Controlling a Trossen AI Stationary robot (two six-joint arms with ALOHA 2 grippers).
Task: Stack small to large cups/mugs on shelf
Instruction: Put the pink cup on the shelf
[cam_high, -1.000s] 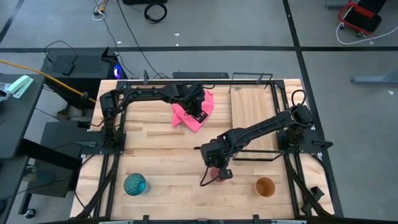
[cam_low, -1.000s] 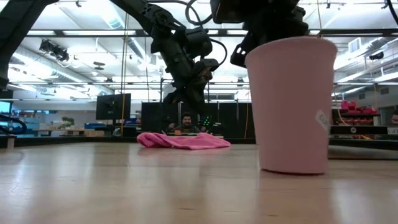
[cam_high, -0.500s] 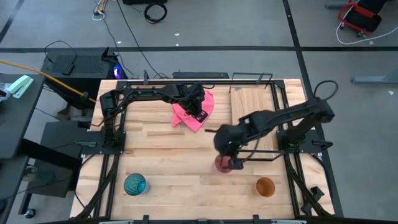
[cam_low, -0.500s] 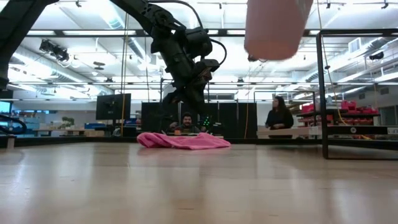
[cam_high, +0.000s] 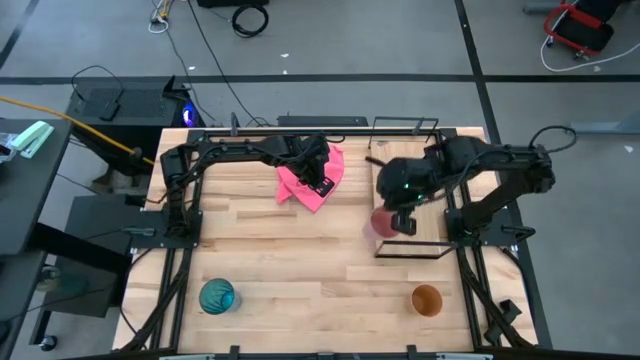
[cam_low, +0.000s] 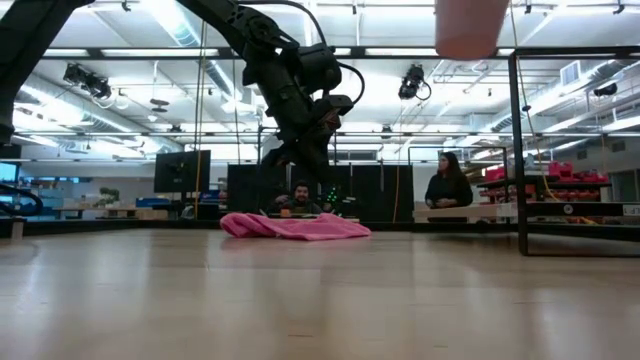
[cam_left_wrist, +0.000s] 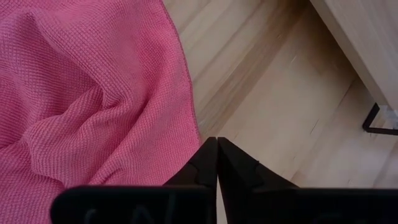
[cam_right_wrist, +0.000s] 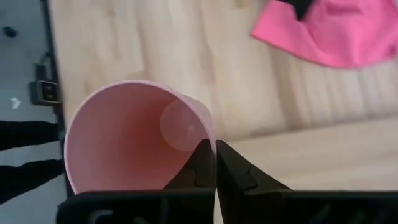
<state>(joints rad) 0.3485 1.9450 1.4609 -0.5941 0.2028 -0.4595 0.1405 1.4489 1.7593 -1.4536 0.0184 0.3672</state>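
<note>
Starting at the left, the teal cup (cam_high: 217, 296) stands near the front edge of the tabletop (cam_high: 260, 265), untouched, so it is left to do. Further back our left gripper (cam_left_wrist: 216, 163) waits over the edge of the pink cloth (cam_high: 312, 176), jaws together on nothing.

Moving right, our right gripper (cam_right_wrist: 214, 163) has its jaws clamped on the rim of the pink cup (cam_right_wrist: 134, 138), one finger inside and one outside. The cup hangs in the air, clear of the tabletop, at the front left corner of the shelf (cam_high: 410, 160). The shelf board carries nothing yet.

Furthest right, the orange cup (cam_high: 427, 299) sits near the front edge, also untouched.

We judge the task barely begun: one cup on its way, none placed, two to fetch and nest.
</note>
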